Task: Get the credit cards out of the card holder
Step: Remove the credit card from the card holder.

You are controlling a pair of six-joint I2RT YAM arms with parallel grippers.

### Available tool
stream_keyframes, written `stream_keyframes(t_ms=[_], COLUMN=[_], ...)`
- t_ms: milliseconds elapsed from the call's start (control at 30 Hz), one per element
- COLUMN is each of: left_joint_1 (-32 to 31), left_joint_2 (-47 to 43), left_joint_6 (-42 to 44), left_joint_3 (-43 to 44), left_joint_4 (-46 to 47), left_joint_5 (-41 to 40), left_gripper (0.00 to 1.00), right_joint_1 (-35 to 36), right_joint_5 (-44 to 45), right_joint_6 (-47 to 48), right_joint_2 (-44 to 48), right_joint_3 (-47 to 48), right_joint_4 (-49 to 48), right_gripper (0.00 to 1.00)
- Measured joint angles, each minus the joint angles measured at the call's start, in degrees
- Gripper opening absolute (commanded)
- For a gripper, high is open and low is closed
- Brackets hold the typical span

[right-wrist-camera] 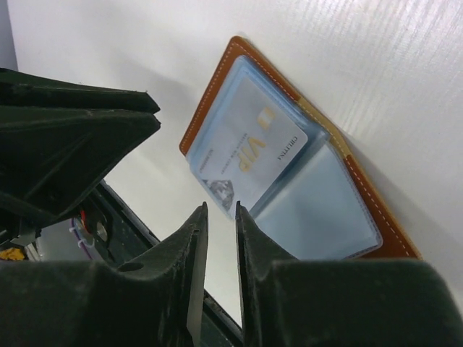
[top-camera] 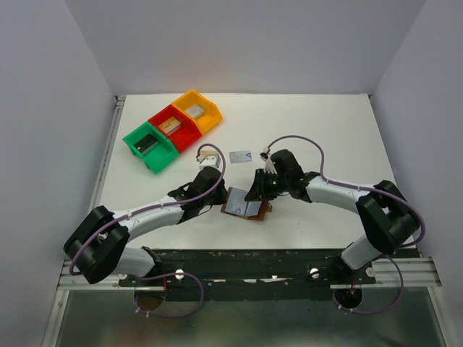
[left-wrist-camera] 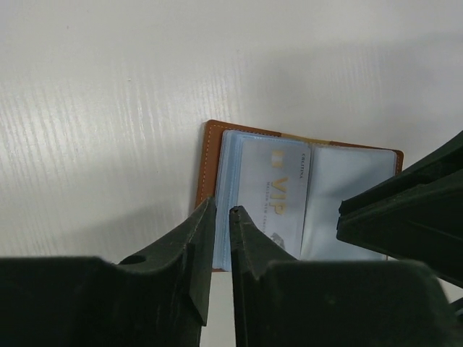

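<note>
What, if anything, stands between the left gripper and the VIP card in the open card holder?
No separate object does. The left gripper sits at the edge of the card holder, right beside the VIP card; only the clear sleeve holding that card seems to cover it.

Open card holder (left-wrist-camera: 207,155), VIP card (left-wrist-camera: 275,191) inside, left claw (left-wrist-camera: 221,210) beside

Bright, even overhead light washes the white table (top-camera: 325,137) on my screens; soft shadows sit under the arms (top-camera: 159,213), and the left pincer (left-wrist-camera: 222,208) looms dark, slightly blurred.
</note>
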State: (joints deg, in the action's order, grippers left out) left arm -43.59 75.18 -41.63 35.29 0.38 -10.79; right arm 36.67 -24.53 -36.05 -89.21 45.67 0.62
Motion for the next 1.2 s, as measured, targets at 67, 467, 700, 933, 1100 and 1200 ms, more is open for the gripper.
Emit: stream_keyframes(t_ms=[67,467,700,933,1100,1200], left_joint_1=[0.00,0.02,-0.02,-0.04,-0.57,-0.81], left_joint_2=[1.29,5.81,5.97,6.05,6.05,6.05], left_joint_6=[-0.04,-1.90,-3.06,-4.11,-4.48,-4.52], left_joint_3=[0.00,0.00,-1.09,-2.84,-3.30,-3.37], left_joint_4=[0.66,0.83,1.86,2.23,2.75,2.95], left_joint_5=[0.31,0.37,1.16,1.38,1.38,1.38], left_gripper=[0.22,0.16,0.11,0.09,0.05,0.05], right_joint_1=[0.00,-0.04,-1.40,-2.93,-3.48,-3.76], right_joint_5=[0.02,0.00,-2.25,-5.57,-7.30,-8.44], right_joint_6=[0.02,-0.44,-3.04,-6.69,-9.03,-9.90], right_joint_2=[-1.11,-6.21,-7.69,-8.79,-9.38,-9.86], right_joint_3=[-0.07,-0.76,-1.62,-3.93,-4.85,-5.38], right_joint_4=[-0.02,-0.55,-4.70,-9.88,-13.84,-15.98], right_gripper=[0.32,0.37,0.37,0.36,0.35,0.34])
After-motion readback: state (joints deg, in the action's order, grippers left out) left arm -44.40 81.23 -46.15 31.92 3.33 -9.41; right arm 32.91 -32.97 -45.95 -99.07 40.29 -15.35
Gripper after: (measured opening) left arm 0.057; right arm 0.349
